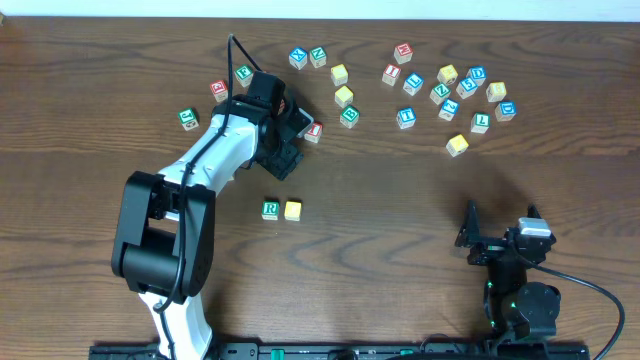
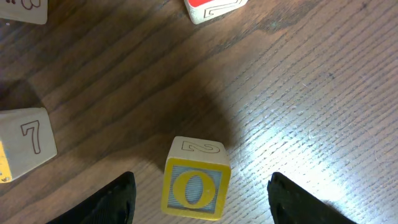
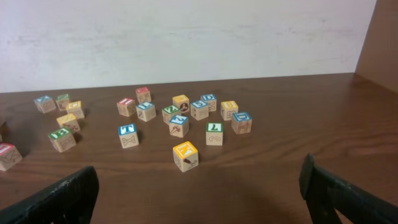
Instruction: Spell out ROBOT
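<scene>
Left wrist: O cube (image 2: 196, 186), yellow border, blue face

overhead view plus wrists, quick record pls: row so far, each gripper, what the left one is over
row so far: green-bordered wooden R cube with a yellow-faced wooden cube right beside it
left gripper: open, fingers either side of a yellow-bordered wooden O cube, not touching it
O cube: resting on the dark wooden table
right gripper: open, empty
other letter cubes: scattered across the far half
</scene>
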Tool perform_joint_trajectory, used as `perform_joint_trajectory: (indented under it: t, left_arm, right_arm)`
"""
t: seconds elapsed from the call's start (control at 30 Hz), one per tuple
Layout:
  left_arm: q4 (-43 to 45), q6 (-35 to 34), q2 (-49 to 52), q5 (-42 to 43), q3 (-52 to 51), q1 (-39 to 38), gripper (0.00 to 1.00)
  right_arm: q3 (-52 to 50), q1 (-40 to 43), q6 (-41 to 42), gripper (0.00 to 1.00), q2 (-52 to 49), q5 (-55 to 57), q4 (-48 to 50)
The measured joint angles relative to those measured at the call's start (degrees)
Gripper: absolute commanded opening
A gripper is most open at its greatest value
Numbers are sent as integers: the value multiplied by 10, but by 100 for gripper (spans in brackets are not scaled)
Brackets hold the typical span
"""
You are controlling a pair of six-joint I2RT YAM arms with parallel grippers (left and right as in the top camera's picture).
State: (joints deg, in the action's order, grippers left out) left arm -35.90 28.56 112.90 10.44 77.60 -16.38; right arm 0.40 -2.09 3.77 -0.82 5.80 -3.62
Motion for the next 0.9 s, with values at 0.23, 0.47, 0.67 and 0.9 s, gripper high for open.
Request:
perform_joint_trajectory:
  t: [0.23, 0.47, 0.67, 0.9]
  left_arm:
    - [7, 0, 0, 0, 0, 0, 67]
    - [9, 0, 9, 0, 0, 0, 67]
    - [9, 0, 24, 0, 0, 0, 66]
    - [9, 1, 24, 0, 0, 0, 57]
  right_arm:
    - [0, 0, 0, 99, 0, 0, 0]
    - [0, 0, 0, 99, 0, 0, 0]
    - [0, 0, 0, 99, 0, 0, 0]
    - [0, 0, 0, 99, 0, 0, 0]
